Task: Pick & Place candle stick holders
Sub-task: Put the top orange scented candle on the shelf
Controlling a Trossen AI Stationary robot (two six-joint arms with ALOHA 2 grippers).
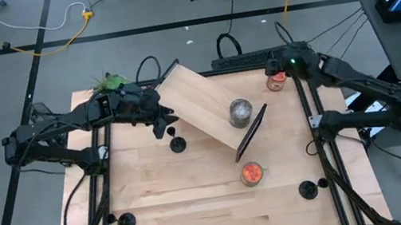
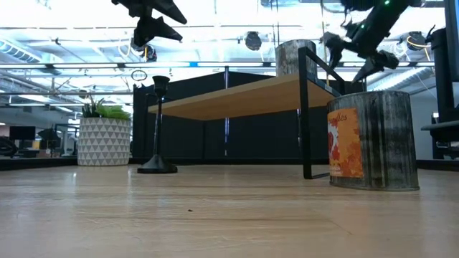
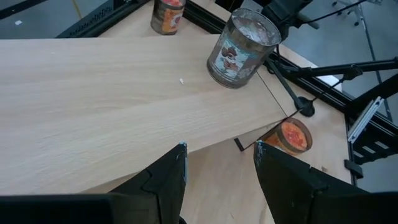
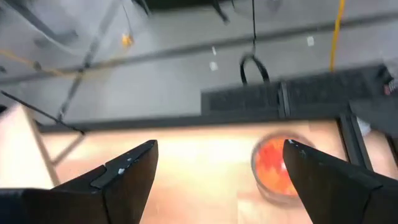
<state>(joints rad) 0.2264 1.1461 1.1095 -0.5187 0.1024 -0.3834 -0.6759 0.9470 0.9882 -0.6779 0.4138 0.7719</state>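
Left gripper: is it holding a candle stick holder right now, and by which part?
Nothing is held. The left gripper hangs open and empty just to the left of the wooden shelf; a candle stick holder stands free on the table below. The right gripper is open, empty too.

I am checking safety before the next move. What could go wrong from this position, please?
1. The left gripper hangs open above the candle stick holder beside the wooden shelf; a descent slightly off could knock over this thin holder.
2. The shelf edge is close, so the fingers might strike it.
3. The right gripper is open over the orange candle jar; lowering could bump it.
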